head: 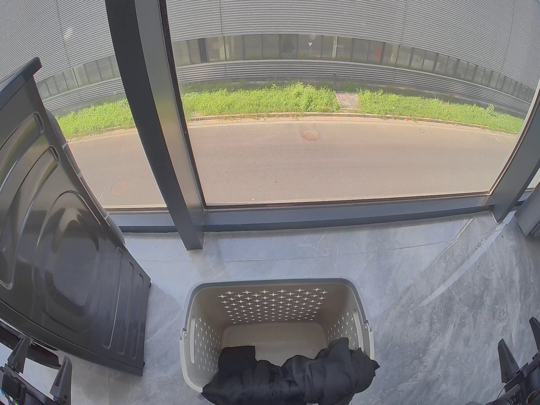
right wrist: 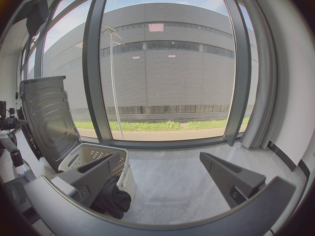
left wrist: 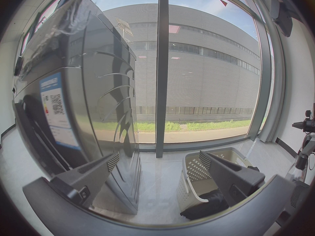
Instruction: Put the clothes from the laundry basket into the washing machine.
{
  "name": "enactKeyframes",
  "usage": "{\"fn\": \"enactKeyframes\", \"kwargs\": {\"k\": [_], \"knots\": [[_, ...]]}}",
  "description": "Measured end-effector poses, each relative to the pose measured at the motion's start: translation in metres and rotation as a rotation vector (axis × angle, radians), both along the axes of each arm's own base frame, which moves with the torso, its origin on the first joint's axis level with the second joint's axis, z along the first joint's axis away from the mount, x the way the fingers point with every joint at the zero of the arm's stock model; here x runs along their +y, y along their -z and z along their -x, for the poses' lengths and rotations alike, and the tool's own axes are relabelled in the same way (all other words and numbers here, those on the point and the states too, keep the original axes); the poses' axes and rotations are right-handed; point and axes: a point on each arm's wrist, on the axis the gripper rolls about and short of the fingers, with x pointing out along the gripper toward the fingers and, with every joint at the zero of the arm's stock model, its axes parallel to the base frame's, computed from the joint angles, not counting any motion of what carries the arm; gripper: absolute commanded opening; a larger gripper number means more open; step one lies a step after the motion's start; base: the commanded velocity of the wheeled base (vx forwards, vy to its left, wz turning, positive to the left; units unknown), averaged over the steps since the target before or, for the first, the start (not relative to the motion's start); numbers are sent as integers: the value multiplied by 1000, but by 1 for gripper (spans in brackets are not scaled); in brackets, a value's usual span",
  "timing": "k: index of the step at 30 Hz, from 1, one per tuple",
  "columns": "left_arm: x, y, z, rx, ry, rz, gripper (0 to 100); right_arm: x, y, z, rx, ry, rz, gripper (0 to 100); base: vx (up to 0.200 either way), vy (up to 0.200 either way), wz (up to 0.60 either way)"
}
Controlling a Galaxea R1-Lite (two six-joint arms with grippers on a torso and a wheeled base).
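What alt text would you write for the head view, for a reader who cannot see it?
A pale laundry basket stands on a grey floor before a large window, black clothes draped over its near rim. A dark washing machine stands to its left.

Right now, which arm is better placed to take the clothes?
Probably right: the black clothes bunch at the right near corner of the laundry basket, nearer the right gripper; the left gripper sits by the washing machine.
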Motion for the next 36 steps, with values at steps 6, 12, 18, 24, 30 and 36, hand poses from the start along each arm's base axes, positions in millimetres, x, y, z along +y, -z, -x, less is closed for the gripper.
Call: {"fn": "enactKeyframes", "kwargs": {"k": [6, 12, 18, 24, 30, 36], "knots": [[0, 0, 0, 0, 0, 0, 100, 0, 0, 0, 0, 1, 0, 100, -200, 0, 0], [0, 0, 0, 0, 0, 0, 100, 0, 0, 0, 0, 0, 0, 100, -200, 0, 0], [0, 0, 0, 0, -1, -3, 100, 0, 0, 0, 0, 1, 0, 100, -200, 0, 0], [0, 0, 0, 0, 0, -5, 100, 0, 0, 0, 0, 2, 0, 100, -200, 0, 0], [0, 0, 0, 0, -2, -6, 100, 0, 0, 0, 0, -1, 0, 100, -200, 0, 0], [0, 0, 0, 0, -1, -6, 100, 0, 0, 0, 0, 2, 0, 100, -200, 0, 0]]}}
